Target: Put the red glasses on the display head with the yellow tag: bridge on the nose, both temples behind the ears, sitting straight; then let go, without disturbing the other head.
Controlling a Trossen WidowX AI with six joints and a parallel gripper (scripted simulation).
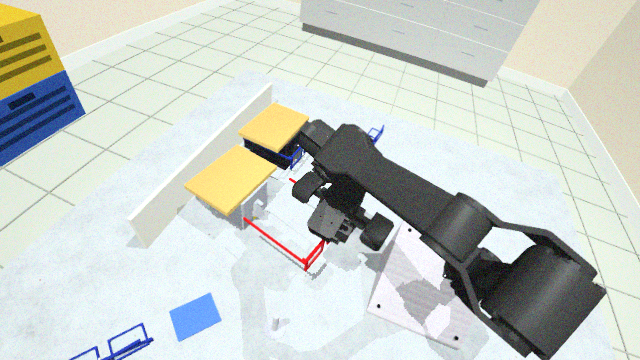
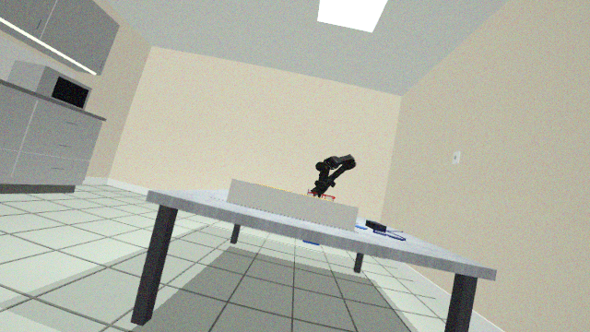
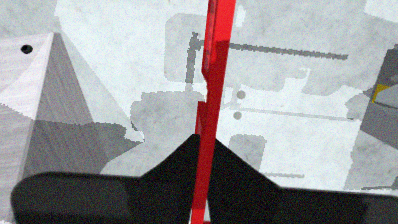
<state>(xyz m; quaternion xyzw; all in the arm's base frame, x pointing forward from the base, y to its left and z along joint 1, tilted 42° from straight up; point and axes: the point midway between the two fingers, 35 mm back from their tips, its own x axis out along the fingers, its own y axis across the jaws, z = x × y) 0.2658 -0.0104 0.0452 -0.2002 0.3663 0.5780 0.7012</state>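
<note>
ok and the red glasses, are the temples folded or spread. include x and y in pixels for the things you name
Spread: in the top view, one temple of the red glasses [image 1: 275,240] [image 2: 328,197] [image 3: 215,95] reaches out from the frame toward the grey head [image 1: 235,214], not folded against the lenses.

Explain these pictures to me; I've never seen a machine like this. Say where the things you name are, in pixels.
The machine is a single black jointed arm [image 1: 400,170] [image 2: 338,172]. The top picture looks down on the table [image 1: 165,280] [image 2: 295,232]; the exterior one views it from the side, across the room; the wrist one looks past the fingers.

The end effector [image 3: 201,141] is closed on the red glasses [image 1: 275,241] [image 3: 216,85], held in front of a grey display head [image 1: 235,214] with a yellow board above it. A darker head [image 1: 265,152] beside it wears blue glasses [image 1: 296,158]. More blue glasses [image 1: 129,345] and a blue square [image 1: 195,317] lie on the table.
</note>
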